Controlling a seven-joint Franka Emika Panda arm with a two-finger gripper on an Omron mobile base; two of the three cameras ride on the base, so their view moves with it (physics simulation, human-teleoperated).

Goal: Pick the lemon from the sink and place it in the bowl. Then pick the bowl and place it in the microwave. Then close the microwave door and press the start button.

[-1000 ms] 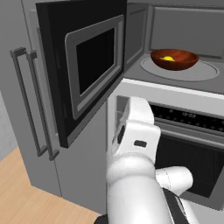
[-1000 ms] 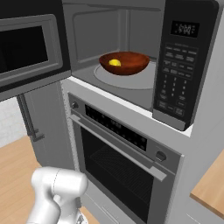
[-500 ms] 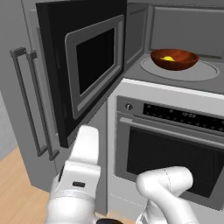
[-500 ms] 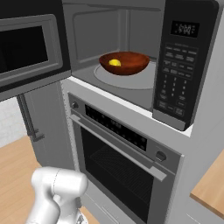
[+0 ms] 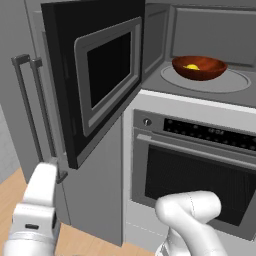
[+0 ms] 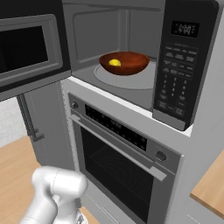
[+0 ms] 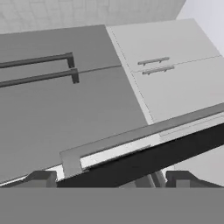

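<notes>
Swung down and leftward since the earlier frame, the claw (image 7: pixel 107 178) is now held wide open and empty just in front of the microwave door's free upright edge; the bowl (image 6: pixel 124 63) with the lemon (image 6: pixel 114 62) sits inside the microwave (image 6: pixel 175 65), right of that door.

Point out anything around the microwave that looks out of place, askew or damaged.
Nothing looks damaged or spilled. The glossy reddish-brown bowl sits upright on the round grey turntable with the small yellow lemon inside it. The one unfinished thing is the black microwave door with its grey-framed window, which hangs wide open to the left.
</notes>
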